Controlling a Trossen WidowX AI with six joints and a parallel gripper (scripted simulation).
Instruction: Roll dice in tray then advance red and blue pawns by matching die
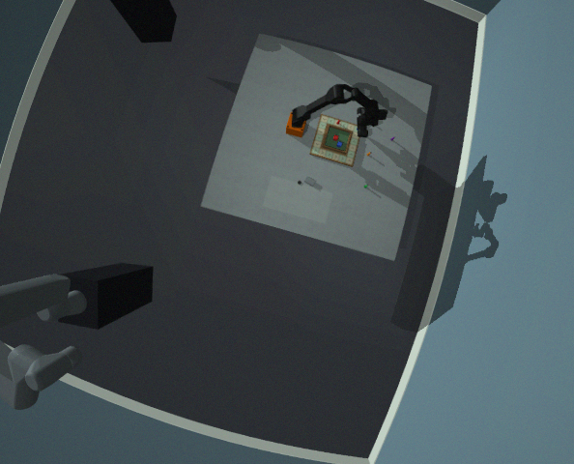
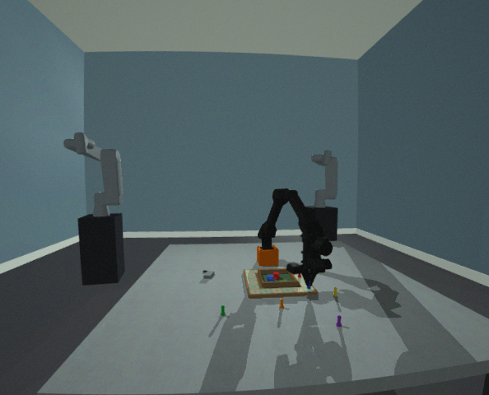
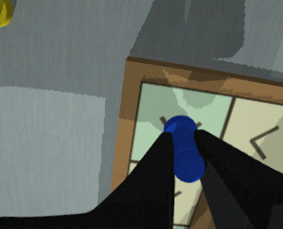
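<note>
Dice [image 2: 272, 276] both sitting in the tray [image 2: 278, 283], so roll's done. Fingers clamped on blue pawn [image 3: 186, 149], over board's corner square, abt 4 o'clock of the tray. Placing + backing off still left, imo.

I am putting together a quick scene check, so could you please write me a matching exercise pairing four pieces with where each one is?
Things:
1. blue pawn
2. red die
3. red pawn
4. yellow pawn

Places:
A. in the tray
B. on the table, off the board
C. between the tool's fingers
D. on the board's right edge

Pairs: 1-C, 2-A, 3-D, 4-B
</note>
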